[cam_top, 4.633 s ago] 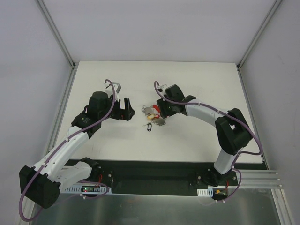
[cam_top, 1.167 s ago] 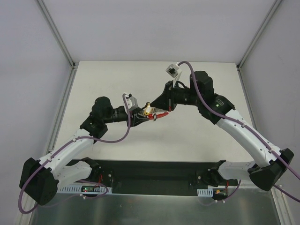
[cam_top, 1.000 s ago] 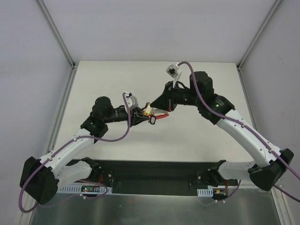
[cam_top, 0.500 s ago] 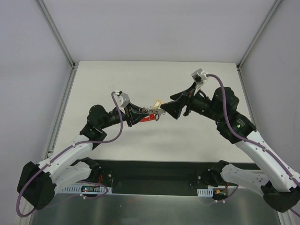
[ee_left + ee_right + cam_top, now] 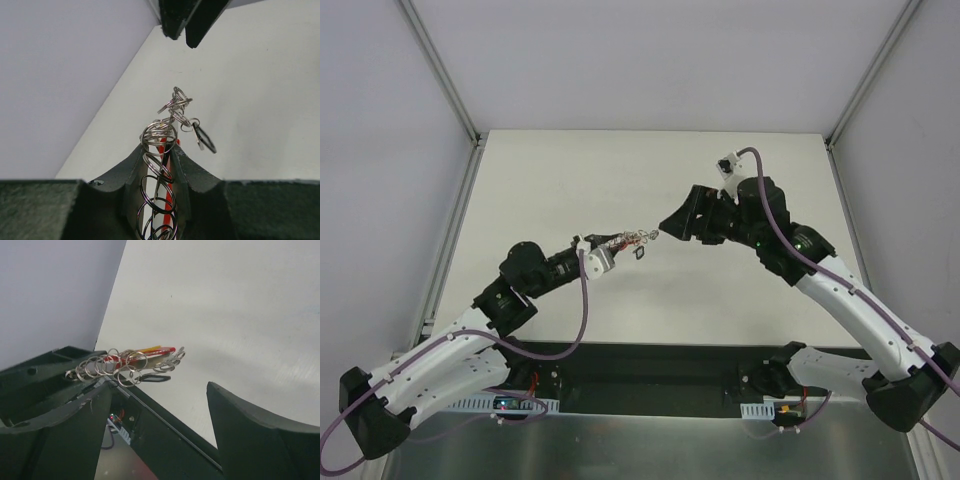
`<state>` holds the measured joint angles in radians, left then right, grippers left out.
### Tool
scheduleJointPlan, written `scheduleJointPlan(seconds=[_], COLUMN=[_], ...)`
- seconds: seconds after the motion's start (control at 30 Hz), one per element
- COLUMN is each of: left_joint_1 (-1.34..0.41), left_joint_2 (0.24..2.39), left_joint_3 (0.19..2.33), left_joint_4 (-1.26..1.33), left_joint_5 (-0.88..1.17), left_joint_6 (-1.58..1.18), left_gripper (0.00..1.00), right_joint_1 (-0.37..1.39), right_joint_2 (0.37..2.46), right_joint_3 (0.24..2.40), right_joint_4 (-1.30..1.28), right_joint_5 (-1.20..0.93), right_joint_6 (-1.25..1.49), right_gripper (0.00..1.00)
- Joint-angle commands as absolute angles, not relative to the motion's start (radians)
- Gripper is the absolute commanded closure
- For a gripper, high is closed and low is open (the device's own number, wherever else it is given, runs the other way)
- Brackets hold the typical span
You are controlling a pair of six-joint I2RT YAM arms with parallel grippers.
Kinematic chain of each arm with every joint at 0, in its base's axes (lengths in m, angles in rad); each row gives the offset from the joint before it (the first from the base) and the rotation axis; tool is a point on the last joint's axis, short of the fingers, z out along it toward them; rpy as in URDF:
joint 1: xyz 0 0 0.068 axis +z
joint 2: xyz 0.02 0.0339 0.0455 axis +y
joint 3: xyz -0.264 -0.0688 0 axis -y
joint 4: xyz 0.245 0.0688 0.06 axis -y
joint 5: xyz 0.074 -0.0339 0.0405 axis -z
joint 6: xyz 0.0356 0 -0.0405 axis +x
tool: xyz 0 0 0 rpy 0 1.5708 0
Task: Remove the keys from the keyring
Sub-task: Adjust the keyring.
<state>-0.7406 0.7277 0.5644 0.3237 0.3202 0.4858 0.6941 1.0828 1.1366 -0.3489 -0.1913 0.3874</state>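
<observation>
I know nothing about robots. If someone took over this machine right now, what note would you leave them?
Left gripper: shut on the keyring, held above the table, its ring chain and red piece poking out past its tip.
Right gripper: wide open, empty, just short of the ring tips.
Done: keyring lifted and presented.
Left: no key is visible in these views; check the rings, then pull off any keys found.
</observation>
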Motion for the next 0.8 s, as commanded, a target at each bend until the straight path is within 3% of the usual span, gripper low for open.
scheduleJointPlan(seconds=[0.0,0.37,0.63,0.77], left_joint_1=[-0.831,-0.917,-0.93,-0.931], left_joint_2=[0.689,0.724,0.739,0.744], left_joint_3=[0.603,0.58,0.555,0.548], left_joint_4=[0.267,0.313,0.348,0.377], left_joint_5=[0.178,0.06,0.043,0.055], left_joint_6=[0.789,0.871,0.884,0.832], left_gripper=[1.0,1.0,1.0,1.0], right_joint_1=[0.643,0.664,0.698,0.698], right_joint_2=[1.117,1.321,1.336,1.353], right_joint_3=[1.184,1.176,1.154,1.127], right_joint_4=[-0.374,-0.285,-0.31,-0.226], right_joint_5=[-0.251,-0.373,-0.285,-0.296], right_joint_6=[0.613,0.942,1.017,1.045], right_gripper=[0.21,0.3,0.32,0.46])
